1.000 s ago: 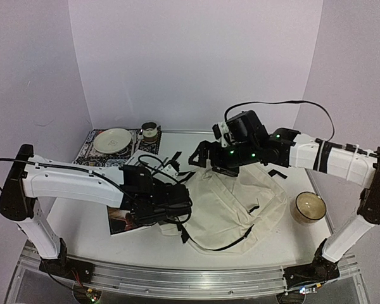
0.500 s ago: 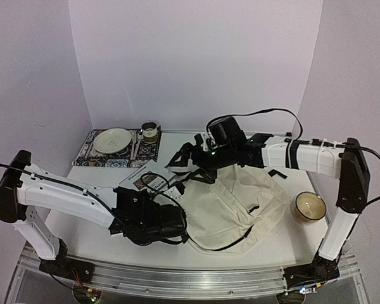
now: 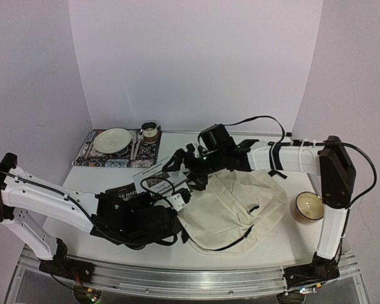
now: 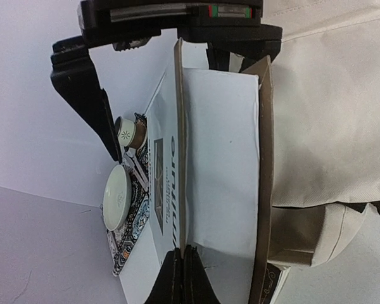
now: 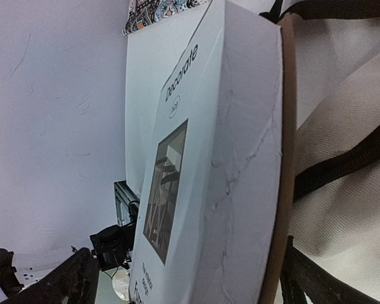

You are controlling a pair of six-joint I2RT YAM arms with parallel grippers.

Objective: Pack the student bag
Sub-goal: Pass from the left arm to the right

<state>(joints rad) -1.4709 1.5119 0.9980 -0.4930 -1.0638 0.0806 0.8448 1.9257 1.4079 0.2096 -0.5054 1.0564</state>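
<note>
student bag [image 3: 240, 202] lies flat on the bench [image 3: 272, 244], right of centre toward the near edge. white book [image 4: 221, 158] sits tilted against the bag's left side. left hand [image 4: 182, 269] is clamped tight on its cover. right hand [image 3: 182, 168] is spread wide at the book's far end, not gripping. bowl [image 3: 309, 207] is near the right edge.
</note>
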